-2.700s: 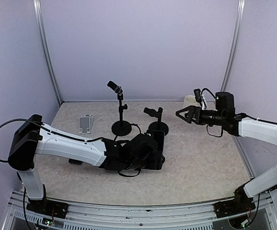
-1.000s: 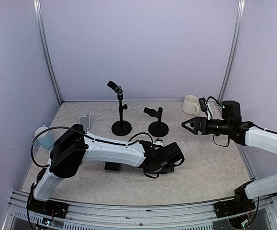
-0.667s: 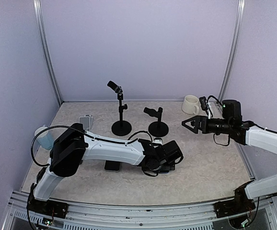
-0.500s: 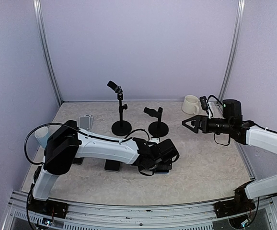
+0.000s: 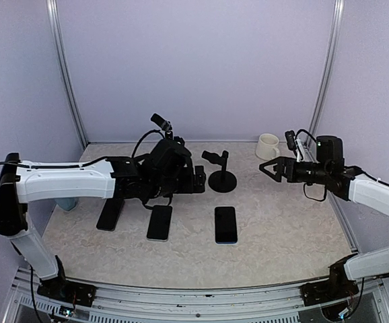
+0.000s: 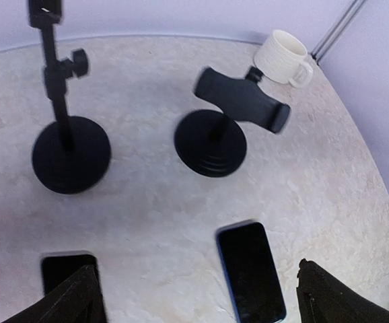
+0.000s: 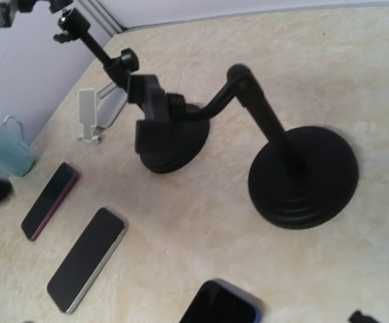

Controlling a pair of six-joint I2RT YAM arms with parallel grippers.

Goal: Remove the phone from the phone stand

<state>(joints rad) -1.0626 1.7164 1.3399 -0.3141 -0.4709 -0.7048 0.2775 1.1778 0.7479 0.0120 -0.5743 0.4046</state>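
Note:
The phone (image 5: 226, 224), black with a blue edge, lies flat on the table in front of the short black phone stand (image 5: 221, 178). The stand's clamp (image 6: 241, 99) holds nothing. My left gripper (image 5: 196, 183) hovers open beside the stands, up and to the left of the phone. In the left wrist view its fingertips (image 6: 80, 299) frame the phone (image 6: 250, 280) from well above, with nothing between them. My right gripper (image 5: 267, 169) hangs open in the air to the right of the stand, also with nothing in it. The right wrist view shows the stand's base (image 7: 304, 176) and the phone's top end (image 7: 218, 306).
A taller black stand (image 5: 169, 145) rises left of the short one. Two more phones (image 5: 159, 222) (image 5: 110, 213) lie flat at the front left. A cream mug (image 5: 268, 145) sits at the back right. A teal cup (image 7: 6, 148) and a small white stand (image 7: 90, 114) are at the far left.
The left gripper opened, left the blue-edged phone flat on the table, and lifted back toward the stands. The right arm barely moved.

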